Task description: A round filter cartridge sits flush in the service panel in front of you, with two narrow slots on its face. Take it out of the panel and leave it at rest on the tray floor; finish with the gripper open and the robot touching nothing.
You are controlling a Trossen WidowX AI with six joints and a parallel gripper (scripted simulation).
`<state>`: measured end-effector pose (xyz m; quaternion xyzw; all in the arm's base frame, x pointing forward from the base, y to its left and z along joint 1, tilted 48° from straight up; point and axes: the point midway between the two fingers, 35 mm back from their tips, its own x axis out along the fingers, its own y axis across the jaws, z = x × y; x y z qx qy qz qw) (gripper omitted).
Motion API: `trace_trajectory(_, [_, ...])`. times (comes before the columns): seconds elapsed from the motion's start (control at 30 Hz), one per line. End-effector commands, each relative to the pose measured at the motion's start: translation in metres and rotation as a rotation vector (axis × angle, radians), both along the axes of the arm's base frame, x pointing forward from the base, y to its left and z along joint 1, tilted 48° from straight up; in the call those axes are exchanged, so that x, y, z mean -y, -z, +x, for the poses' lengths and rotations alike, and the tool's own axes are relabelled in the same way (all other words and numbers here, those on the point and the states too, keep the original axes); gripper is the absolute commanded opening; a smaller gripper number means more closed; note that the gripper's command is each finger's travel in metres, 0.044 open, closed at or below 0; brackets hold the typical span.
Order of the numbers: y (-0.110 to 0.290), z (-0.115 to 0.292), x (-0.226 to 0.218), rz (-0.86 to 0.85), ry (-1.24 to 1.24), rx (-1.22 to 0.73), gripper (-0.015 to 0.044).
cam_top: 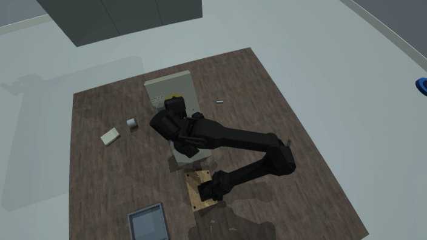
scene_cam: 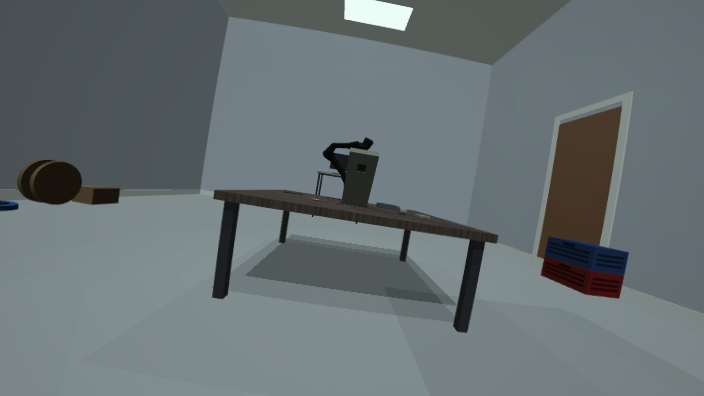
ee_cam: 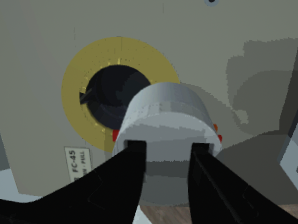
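Note:
In the wrist view my gripper (ee_cam: 168, 152) is shut on the round grey filter cartridge (ee_cam: 169, 116) and holds it out in front of the beige service panel (ee_cam: 220, 43) (cam_top: 170, 82) (scene_cam: 360, 175). The dark round socket (ee_cam: 112, 96) stands open, ringed in yellow (ee_cam: 75, 83) (cam_top: 173, 96). Small red marks show at the cartridge's sides. In the top view the gripper (cam_top: 174, 105) is right at the panel face and hides the cartridge. The grey tray (cam_top: 145, 210) stands at the table's near edge, well apart from the gripper.
The panel stands upright on the brown table (cam_top: 273, 106). A white short cylinder (cam_top: 132, 122), a pale block (cam_top: 110, 136) and a small metal pin (cam_top: 219, 102) lie on the table. The arm's base sits on a wooden plate (cam_top: 194, 182).

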<state>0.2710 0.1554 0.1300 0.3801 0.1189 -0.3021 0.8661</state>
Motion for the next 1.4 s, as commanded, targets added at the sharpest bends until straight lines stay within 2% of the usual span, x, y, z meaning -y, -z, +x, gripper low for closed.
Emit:
trace_trajectory(0.0, [0.004,-0.005,0.007,0.007,0.003,0.014,0.0])
trace_trajectory(0.4, [0.026,-0.024,0.031,0.007,0.003,0.014,0.0])
trace_trajectory(0.53, [0.024,-0.022,0.028,-0.001,0.0,-0.001,0.0097])
trace_trajectory(0.9, [0.026,-0.024,0.032,0.007,0.003,0.014,0.0097])
trace_trajectory(1.17, [-0.015,0.012,-0.013,0.007,0.003,0.014,0.0097])
trace_trajectory(1.3, [-0.019,0.015,-0.018,0.007,0.003,0.014,0.0097])
trace_trajectory(1.37, [-0.023,0.016,-0.022,0.009,0.003,0.015,0.015])
